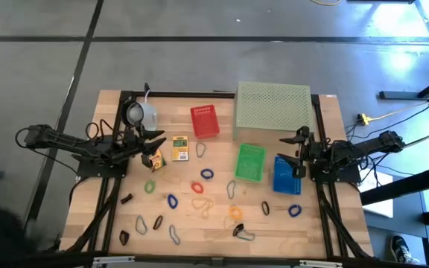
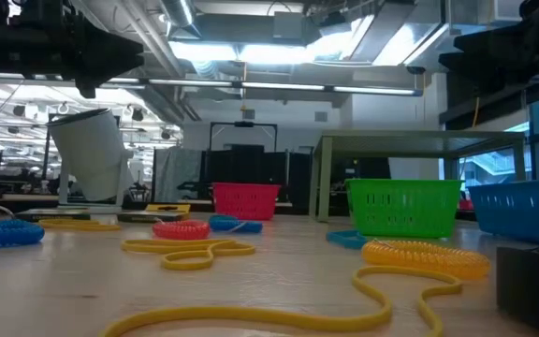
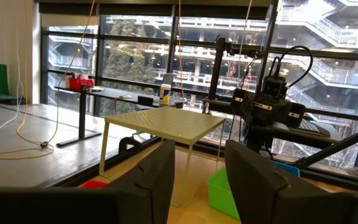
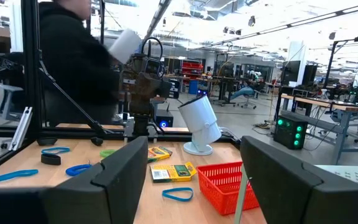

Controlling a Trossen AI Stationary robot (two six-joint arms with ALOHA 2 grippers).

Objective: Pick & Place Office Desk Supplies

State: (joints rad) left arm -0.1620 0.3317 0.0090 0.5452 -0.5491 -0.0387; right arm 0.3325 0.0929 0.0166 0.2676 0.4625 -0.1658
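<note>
Left gripper point(image 1: 157, 146) at the table's left side, raised clear of the wood, just beside the pale mug-like object point(image 1: 141, 114); fingers point(image 3: 253, 180) parted with a clear gap, nothing between them. Small yellow printed box point(image 1: 179, 147) flat on the table just right of that gripper. Below, strewn over the front half of the table: green loop point(image 1: 150, 186), blue loop point(image 1: 172, 201), dark clips point(image 1: 126, 199) near the left edge (several more loops and clips around these, too small to sort). Red basket point(image 1: 205, 121) behind the box, nothing seen inside. Red loop point(image 1: 197, 187) and orange loop point(image 1: 235, 212) toward the middle. Green basket point(image 1: 249, 162) in front of the pale green perforated stand point(image 1: 272, 108). Blue basket point(image 1: 285, 176) next right, another blue loop point(image 1: 294, 211) in front of it. Right gripper point(image 1: 298, 147) at the right side, just over the blue basket's far end, jaws spread wide, holding nothing.
</note>
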